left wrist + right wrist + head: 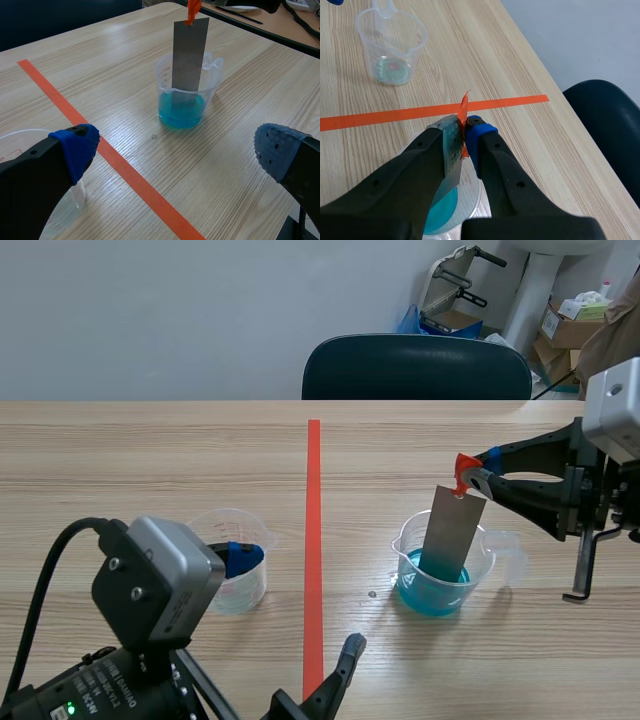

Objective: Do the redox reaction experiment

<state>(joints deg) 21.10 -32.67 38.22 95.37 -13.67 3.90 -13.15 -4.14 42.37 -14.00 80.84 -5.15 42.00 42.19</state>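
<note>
A clear measuring cup holds blue liquid, right of the red tape line. A grey metal strip with an orange tab on top hangs nearly upright, its lower end dipped in the liquid. My right gripper is shut on the strip's tabbed top. My left gripper stands open near the table's front, beside a second clear cup with little in it.
A red tape line runs down the table's middle. A dark chair stands behind the far edge. A black hex key hangs from the right arm. Boxes and clutter lie at the back right.
</note>
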